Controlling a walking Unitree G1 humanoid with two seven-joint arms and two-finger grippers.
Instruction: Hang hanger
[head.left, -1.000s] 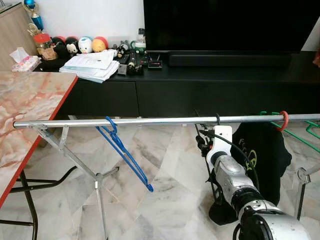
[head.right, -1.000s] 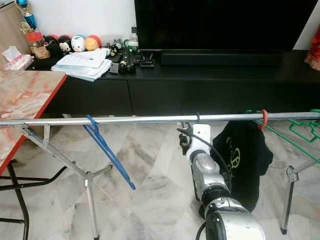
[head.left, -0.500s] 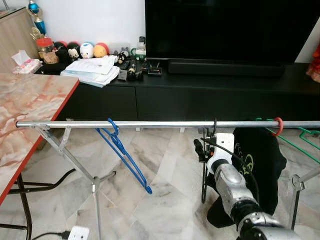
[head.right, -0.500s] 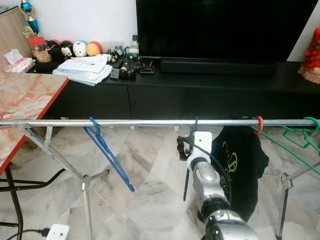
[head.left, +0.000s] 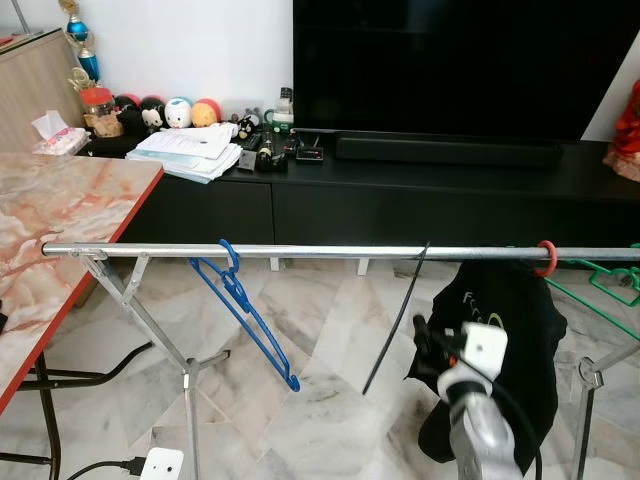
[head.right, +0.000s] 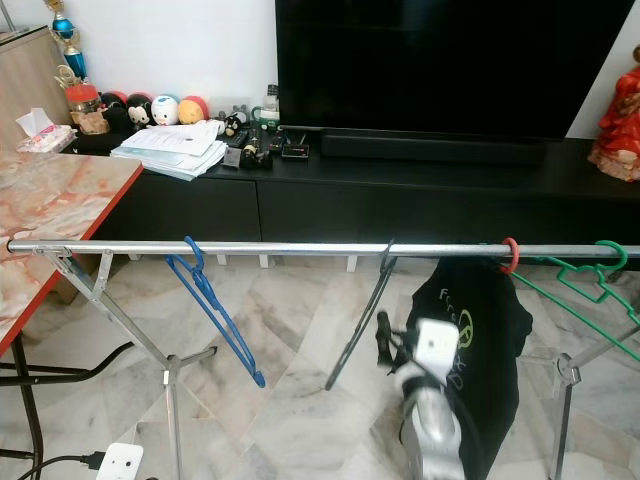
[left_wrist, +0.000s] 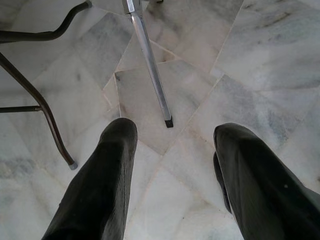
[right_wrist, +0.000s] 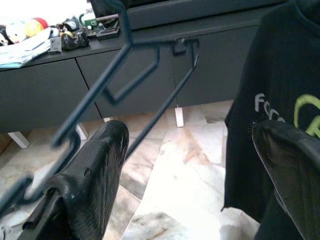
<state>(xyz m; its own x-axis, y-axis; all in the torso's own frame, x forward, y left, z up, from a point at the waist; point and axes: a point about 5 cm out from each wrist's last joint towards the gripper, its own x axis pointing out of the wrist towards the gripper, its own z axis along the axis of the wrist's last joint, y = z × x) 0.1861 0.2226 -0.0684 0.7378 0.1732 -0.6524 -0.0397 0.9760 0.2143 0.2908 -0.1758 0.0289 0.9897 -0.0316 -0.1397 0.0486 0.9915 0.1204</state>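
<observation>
A thin black hanger (head.left: 395, 320) hangs by its hook on the silver rail (head.left: 320, 251) and slants down to the left, free of any gripper. Just below and to the right of it is my right gripper (head.left: 428, 345), open, with nothing between its fingers. In the right wrist view the black hanger (right_wrist: 125, 75) is a blur beyond the open right gripper (right_wrist: 190, 135). A blue hanger (head.left: 245, 310) hangs further left on the rail. My left gripper (left_wrist: 172, 132) hangs open over the marble floor.
A black shirt (head.left: 510, 320) on a red hook (head.left: 545, 257) hangs right of the black hanger, with a green hanger (head.right: 580, 290) beyond it. A marble-topped table (head.left: 50, 230) stands at the left. The rack's leg (left_wrist: 150, 75) and a black TV cabinet (head.left: 400, 190) lie ahead.
My right gripper has let go of the black hanger and dropped back below the rail. The hanger now hangs alone and swings. The camera has pulled back a little.
</observation>
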